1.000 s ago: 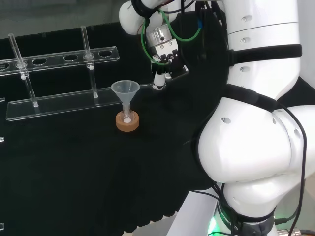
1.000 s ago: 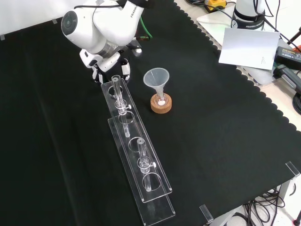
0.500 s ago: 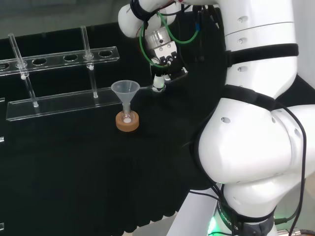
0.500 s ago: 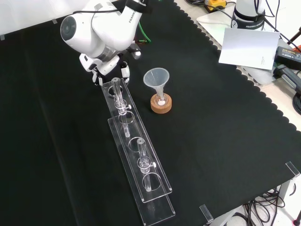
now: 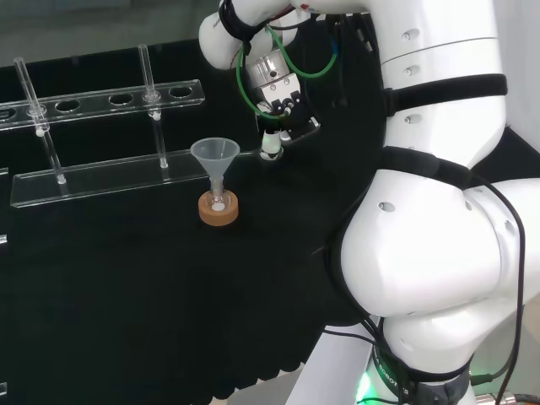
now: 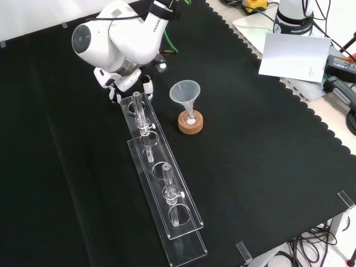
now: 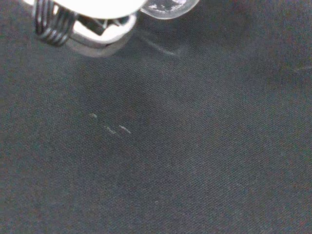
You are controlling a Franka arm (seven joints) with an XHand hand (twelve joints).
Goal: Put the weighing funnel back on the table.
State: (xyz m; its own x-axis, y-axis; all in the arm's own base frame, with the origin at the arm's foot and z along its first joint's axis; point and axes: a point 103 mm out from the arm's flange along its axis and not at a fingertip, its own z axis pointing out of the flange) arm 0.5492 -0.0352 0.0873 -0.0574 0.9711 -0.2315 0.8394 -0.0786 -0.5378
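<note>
Finding: over the last second the arm (image 6: 119,36) has swung slightly. In the front view its big link has sunk a little. In the head view the hand (image 5: 281,114) has hardly moved.

The hand stays low over the bench (image 6: 267,139), at the end of the tube rack (image 6: 158,183) nearest the arm.

Assessment: the set-down is under way and not yet complete.

Pose: the hand points down with fingers curled, apparently pinching the weighing funnel (image 7: 168,6). The funnel sits at the fingertips, close above the cloth. Whether it touches the cloth cannot be confirmed.
</note>
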